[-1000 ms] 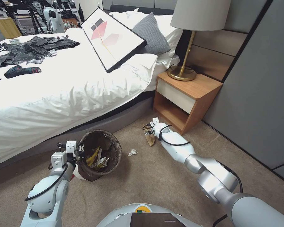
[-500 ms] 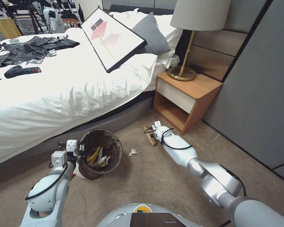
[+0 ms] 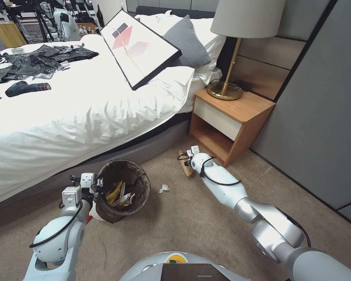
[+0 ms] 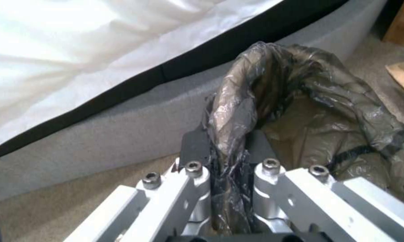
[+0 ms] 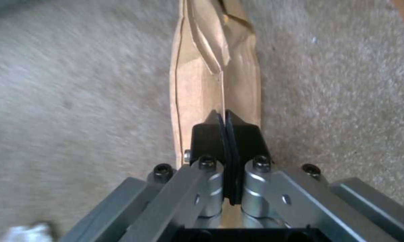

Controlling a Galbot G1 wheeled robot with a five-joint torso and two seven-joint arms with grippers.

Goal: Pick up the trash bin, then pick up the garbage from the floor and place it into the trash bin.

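The trash bin, white with a dark liner bag, hangs tilted beside the bed with yellow wrappers inside. My left gripper is shut on its rim; the left wrist view shows the black pads pinching the bag-covered rim. My right gripper is shut on a tan paper piece on the floor, in front of the nightstand. In the right wrist view the pads are pressed together on the paper's edge. A crumpled white tissue lies on the carpet between bin and paper.
The bed with white bedding runs along the left; black bags, a tool and a framed picture lie on it. A wooden nightstand with a lamp stands behind the right gripper. A grey wall panel bounds the right.
My right gripper has closed on the tan paper piece on the carpet. The left arm has shifted the bin only slightly.
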